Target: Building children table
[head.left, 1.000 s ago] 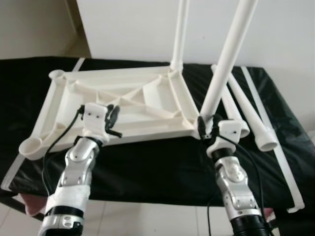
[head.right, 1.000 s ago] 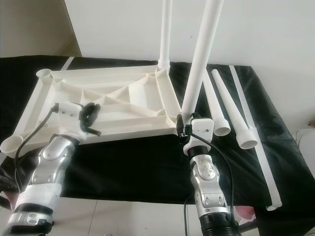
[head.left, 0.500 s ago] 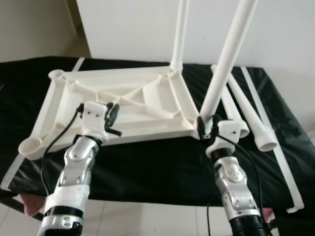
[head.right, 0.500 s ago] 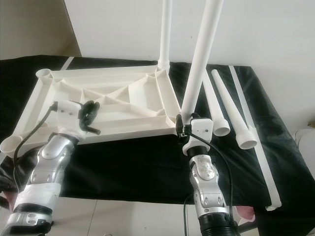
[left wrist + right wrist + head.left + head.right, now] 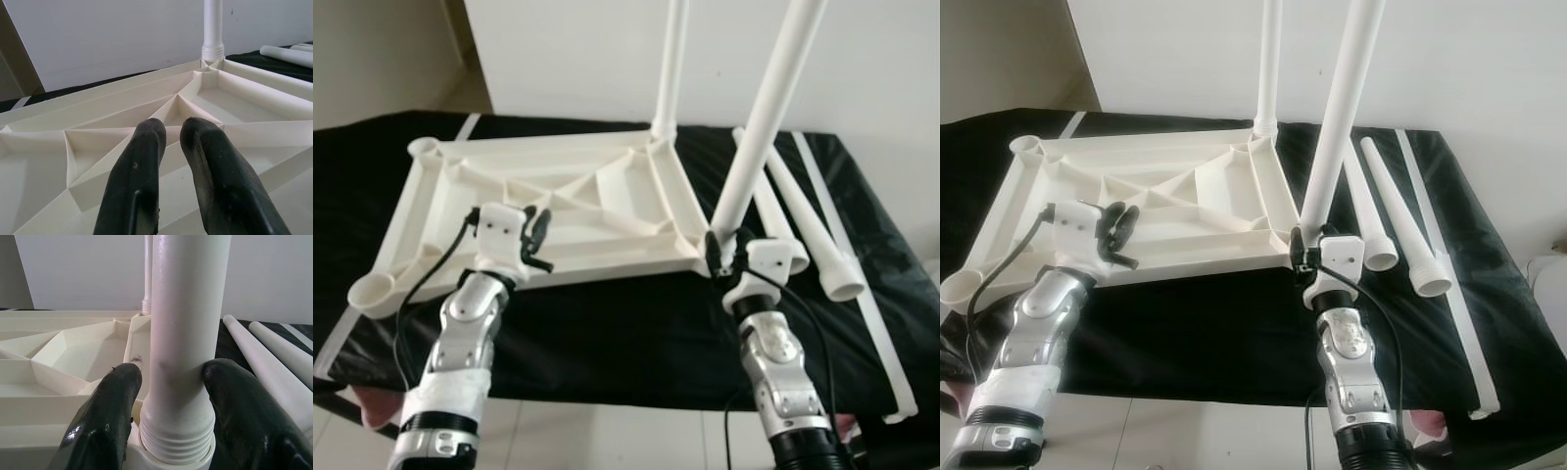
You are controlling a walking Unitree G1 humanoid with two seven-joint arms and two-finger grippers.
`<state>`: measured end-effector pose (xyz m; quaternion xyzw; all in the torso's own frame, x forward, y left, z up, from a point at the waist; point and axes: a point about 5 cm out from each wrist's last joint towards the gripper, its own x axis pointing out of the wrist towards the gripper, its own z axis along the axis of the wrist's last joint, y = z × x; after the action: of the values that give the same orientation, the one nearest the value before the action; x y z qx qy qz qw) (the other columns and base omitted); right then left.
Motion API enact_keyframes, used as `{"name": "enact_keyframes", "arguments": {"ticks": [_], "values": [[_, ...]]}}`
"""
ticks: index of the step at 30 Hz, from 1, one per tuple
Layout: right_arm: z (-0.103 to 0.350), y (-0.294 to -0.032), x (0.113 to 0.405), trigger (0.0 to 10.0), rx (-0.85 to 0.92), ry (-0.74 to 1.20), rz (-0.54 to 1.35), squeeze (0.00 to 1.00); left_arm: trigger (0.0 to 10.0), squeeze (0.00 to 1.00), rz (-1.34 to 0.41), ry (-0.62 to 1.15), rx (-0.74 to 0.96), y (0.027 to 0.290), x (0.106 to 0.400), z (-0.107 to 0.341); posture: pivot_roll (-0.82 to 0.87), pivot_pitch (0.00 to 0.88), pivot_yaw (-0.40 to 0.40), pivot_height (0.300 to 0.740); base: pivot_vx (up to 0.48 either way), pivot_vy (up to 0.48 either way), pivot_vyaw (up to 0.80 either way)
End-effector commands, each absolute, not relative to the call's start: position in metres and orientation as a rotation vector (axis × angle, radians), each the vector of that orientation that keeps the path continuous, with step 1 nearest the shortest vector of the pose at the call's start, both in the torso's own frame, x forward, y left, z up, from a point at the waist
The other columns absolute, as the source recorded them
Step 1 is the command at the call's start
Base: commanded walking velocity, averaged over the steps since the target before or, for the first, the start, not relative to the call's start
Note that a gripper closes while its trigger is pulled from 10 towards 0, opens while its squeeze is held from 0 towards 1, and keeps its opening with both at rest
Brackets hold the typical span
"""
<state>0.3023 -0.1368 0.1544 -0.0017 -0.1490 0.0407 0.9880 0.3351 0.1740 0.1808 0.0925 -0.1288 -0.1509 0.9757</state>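
A white plastic tabletop (image 5: 607, 262) lies upside down on a black-covered surface. One white leg (image 5: 671, 59) stands upright in its far right corner socket. A second leg (image 5: 759, 127) rises from the near right corner, leaning slightly to the right. My right gripper (image 5: 720, 253) is open around the base of this leg (image 5: 188, 308), just above its threaded end. My left gripper (image 5: 540, 240) hovers over the tabletop's near edge. Its fingers (image 5: 142, 161) are together, above the ribs of the underside, with nothing between them.
Two loose white legs (image 5: 778, 211) (image 5: 818, 235) lie side by side on the cloth to the right of the tabletop. A thin white strip (image 5: 862, 284) runs along the right edge. Open corner sockets sit at the near left (image 5: 370, 291) and far left (image 5: 424, 149).
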Motion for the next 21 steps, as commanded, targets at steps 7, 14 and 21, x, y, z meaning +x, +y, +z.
{"name": "enact_keyframes", "arguments": {"ticks": [7, 14, 21], "values": [[0.1529, -0.1382, 0.3038, 10.0, 0.006, -0.288, 0.080, 0.00, 10.0, 1.00, -0.262, -0.251, 0.152, 0.1782, 0.3340, 0.1781, -0.03, 0.115, -0.028, 0.740, 0.000, 0.000, 0.00], [0.1530, -0.1384, 0.3045, 10.0, 0.005, -0.289, 0.081, 0.00, 10.0, 1.00, -0.261, -0.251, 0.165, 0.1782, 0.3346, 0.1779, -0.03, 0.112, -0.029, 0.740, 0.000, 0.000, 0.00], [0.1532, -0.1376, 0.3049, 10.0, 0.004, -0.290, 0.084, 0.00, 0.0, 0.00, -0.274, -0.271, 0.160, 0.1770, 0.3340, 0.1793, -0.03, 0.109, -0.029, 0.740, 0.000, 0.000, 0.00]]}}
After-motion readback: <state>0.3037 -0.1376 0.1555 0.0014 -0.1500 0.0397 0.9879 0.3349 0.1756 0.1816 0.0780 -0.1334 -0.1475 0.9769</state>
